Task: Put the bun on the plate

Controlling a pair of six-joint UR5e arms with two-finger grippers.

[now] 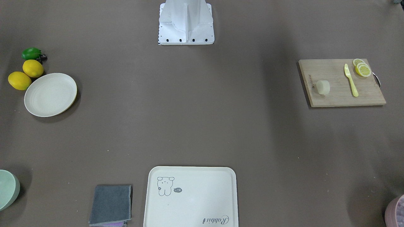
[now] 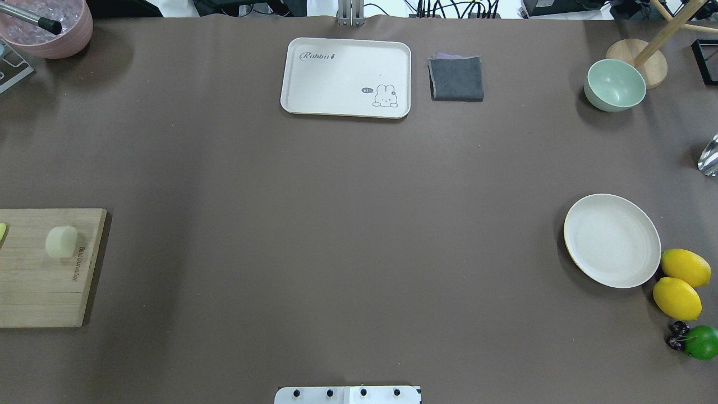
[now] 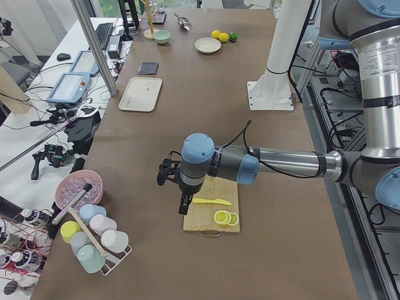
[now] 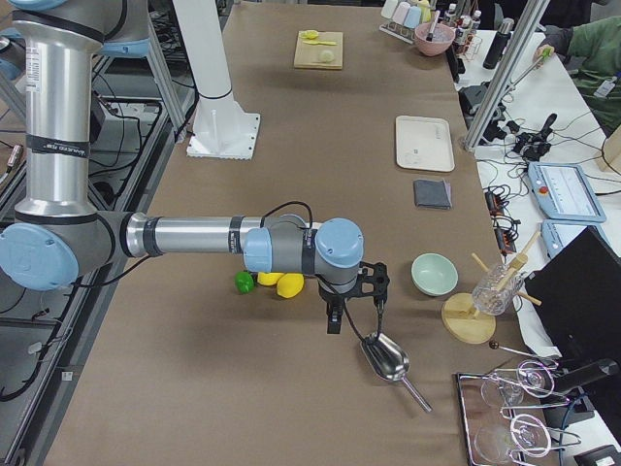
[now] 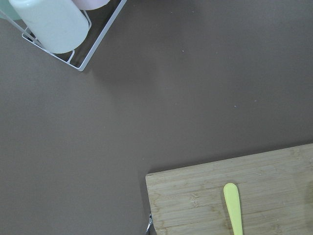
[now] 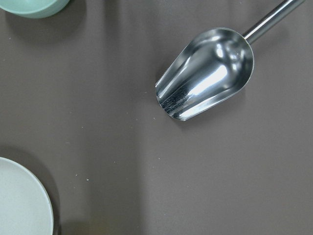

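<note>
The bun [image 1: 323,87], a small pale cream lump, sits on the wooden cutting board [image 1: 341,82] on my left side, and it also shows from overhead [image 2: 61,242]. The plate [image 1: 50,94], round and off-white, lies empty far over on my right side [image 2: 612,240]; its edge [image 6: 19,200] shows in the right wrist view. My left gripper [image 3: 175,194] hangs above the board's outer end, seen only from the left side view. My right gripper [image 4: 354,306] hovers beyond the plate, over a metal scoop [image 6: 208,73]. Both grippers are open.
A yellow knife [image 1: 351,79] and lemon slices [image 1: 362,68] share the board. Two lemons [image 1: 25,75] and a lime [image 1: 31,53] lie beside the plate. A cream tray [image 1: 191,197], grey cloth [image 1: 111,205], green bowl [image 2: 615,85], pink bowl [image 2: 47,25] and cup rack [image 3: 94,240] line the far side.
</note>
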